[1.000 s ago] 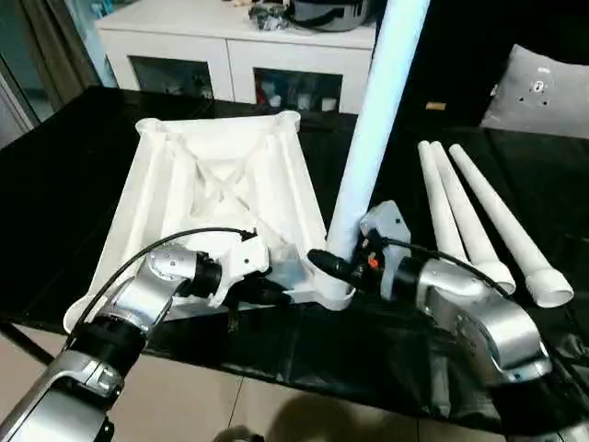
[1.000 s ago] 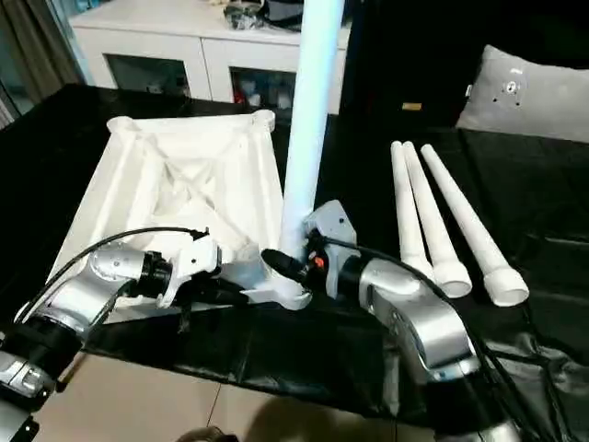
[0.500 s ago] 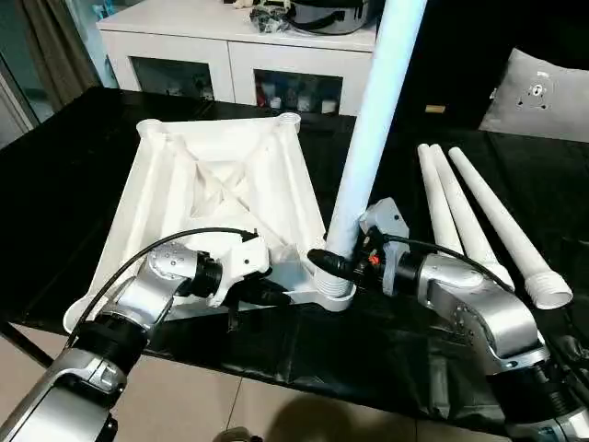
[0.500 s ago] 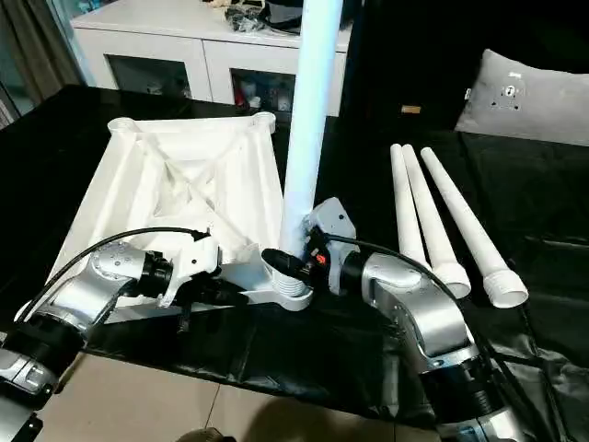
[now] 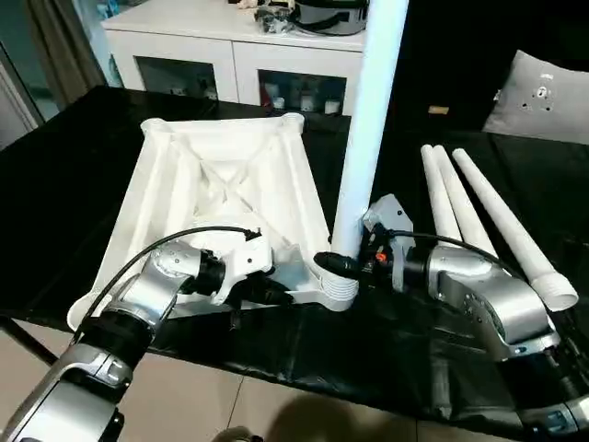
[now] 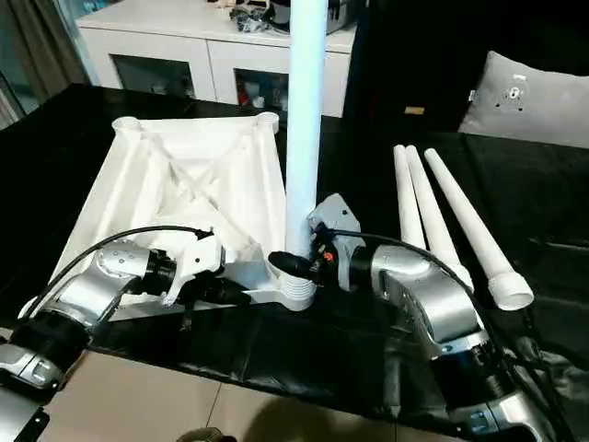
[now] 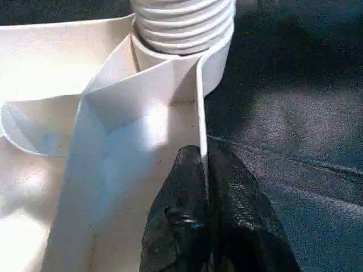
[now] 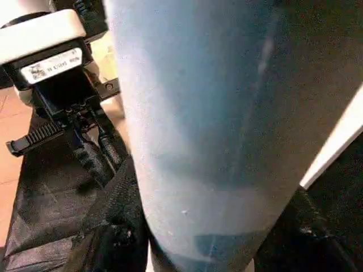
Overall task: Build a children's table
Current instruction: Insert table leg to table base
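The white tabletop [image 5: 221, 189] lies upside down on the black table, its X ribs facing up. One white leg [image 5: 366, 120] stands upright, its ribbed end [image 7: 181, 22] set in the near right corner socket [image 5: 339, 293]. My right gripper [image 5: 342, 264] is shut on this leg just above the socket. My left gripper [image 7: 203, 170] is shut on the tabletop's near rim, beside that socket. Three more legs [image 5: 479, 216] lie side by side on the table to the right.
A white cabinet [image 5: 239, 46] with glass doors stands behind the table. A grey cushion [image 5: 543, 97] sits at the back right. The table's near edge [image 5: 276, 364] runs just below my forearms, with floor beyond.
The held leg has swung from leaning right to nearly upright in the corner socket. The left gripper keeps its hold on the rim.
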